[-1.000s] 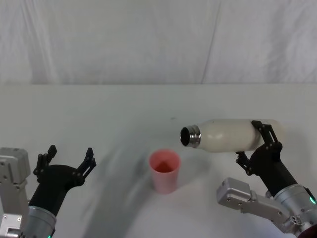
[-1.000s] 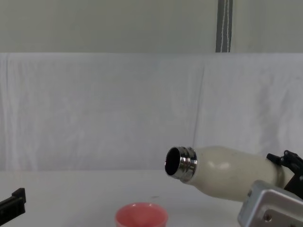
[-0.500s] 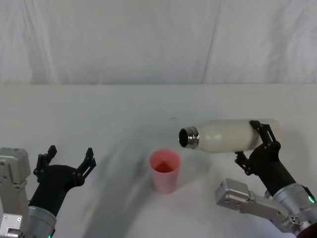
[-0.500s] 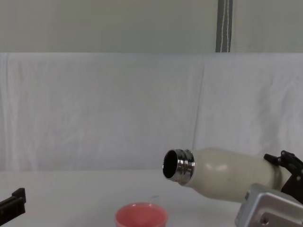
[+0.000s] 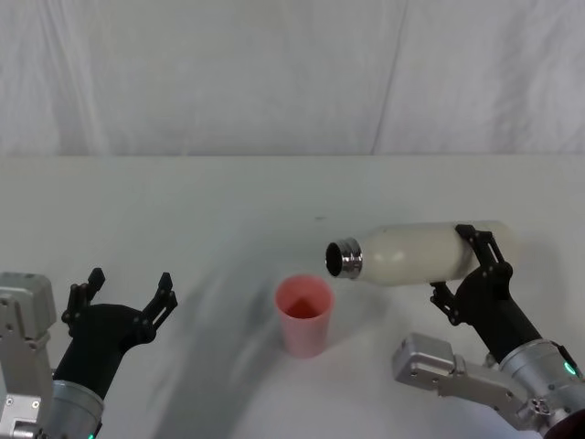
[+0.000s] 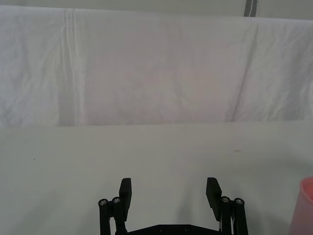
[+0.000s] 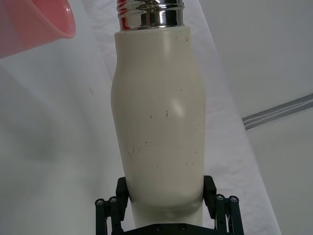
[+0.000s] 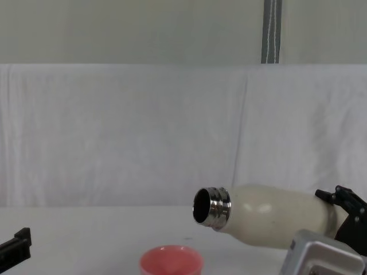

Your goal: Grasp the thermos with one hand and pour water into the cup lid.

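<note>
Cream thermos (image 5: pixel 416 255) is clamped in our right gripper (image 5: pixel 466 265), tipped near level beside the cup lid (image 5: pixel 304 314); no stream visible yet, possibly. Left gripper (image 5: pixel 128 293) idles, jaws apart.

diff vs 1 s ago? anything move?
The right gripper, shut on the thermos, carried it toward the cup lid and lowered it; the neck now sits nearer above the rim. No water visible. The cup lid and the open left gripper stayed put.
</note>
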